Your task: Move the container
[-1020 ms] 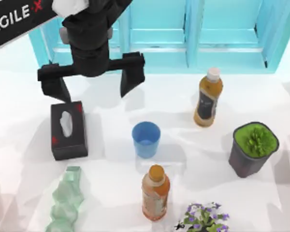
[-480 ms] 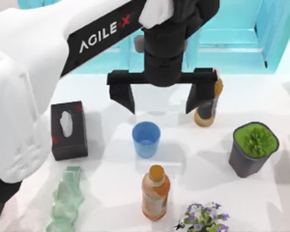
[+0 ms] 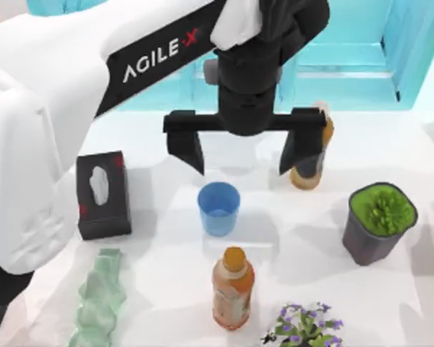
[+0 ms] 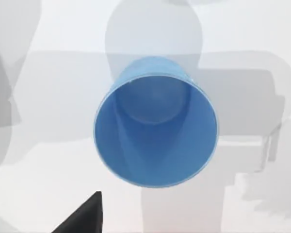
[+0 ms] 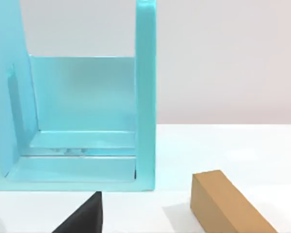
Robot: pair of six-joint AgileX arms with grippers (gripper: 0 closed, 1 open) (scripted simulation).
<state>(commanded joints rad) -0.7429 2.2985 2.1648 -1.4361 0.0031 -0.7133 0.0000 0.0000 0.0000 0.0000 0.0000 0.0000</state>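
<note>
- Far left of the table (image 3: pixel 166 289), a black tissue box (image 3: pixel 102 194) lies flat, with a crumpled pale green bag (image 3: pixel 98 300) just below it toward the near edge.
- The left arm reaches in from the left side, white with AgileX lettering, and its left gripper (image 3: pixel 244 153) hangs above the table with both dark fingers (image 3: pixel 186 147) spread wide, nothing between them.
- The blue container (image 3: pixel 219 208) stands upright on the table near the middle, just below the gap between those fingers and a little toward the left one. Nothing touches it.
- From the left wrist, the blue container (image 4: pixel 155 127) shows mouth-on, its round rim and inside visible, with one dark fingertip (image 4: pixel 85 218) at the edge of the picture.
- Near the front edge below the cup stands an orange-capped bottle (image 3: pixel 232 287), and beside it a clump of purple flowers (image 3: pixel 304 327).
- Behind the right finger stands a white-capped bottle of brown drink (image 3: pixel 310 160), partly hidden by it.
- Further right sits a dark grey pot with a green plant (image 3: pixel 378 221).
- At the back runs a light blue shelf unit (image 3: pixel 347 50).
- The right wrist camera faces a blue shelf frame (image 5: pixel 87 121) and a tan block (image 5: pixel 228 204); I cannot tell how the right gripper's fingers stand.
</note>
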